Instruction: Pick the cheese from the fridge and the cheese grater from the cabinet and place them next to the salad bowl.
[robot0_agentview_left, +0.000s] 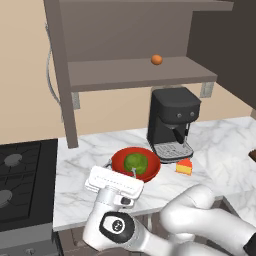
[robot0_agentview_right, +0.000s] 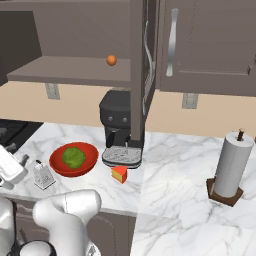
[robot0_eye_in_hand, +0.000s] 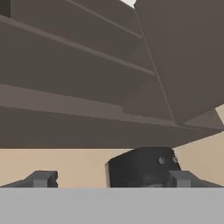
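We find the arm folded low in front of the counter (robot0_agentview_left: 80, 200), its elbow bulking at the counter's front edge and the white hand raised just above the front of the marble top. The gripper (robot0_eye_in_hand: 111, 179) points up and back toward the cabinet (robot0_agentview_left: 125, 45); in the hand view its two fingertips (robot0_eye_in_hand: 41, 178) stand wide apart with nothing between them, and past them we see the cabinet's underside and the top of the black coffee machine (robot0_agentview_left: 172, 122).

The salad bowl (robot0_agentview_right: 74, 159) sits on the counter in front of the coffee machine, holding its green leafy ball. The cheese (robot0_agentview_right: 119, 174) lies on the counter just beside the bowl, on the side toward the coffee machine's drip tray. The cheese grater (robot0_agentview_right: 43, 174) stands upright on the counter just beside the bowl's opposite side, near the hand but apart from it. A small orange ball (robot0_agentview_left: 156, 59) rests on the cabinet's lower shelf. A paper towel roll (robot0_agentview_right: 230, 170) stands well apart along the counter.
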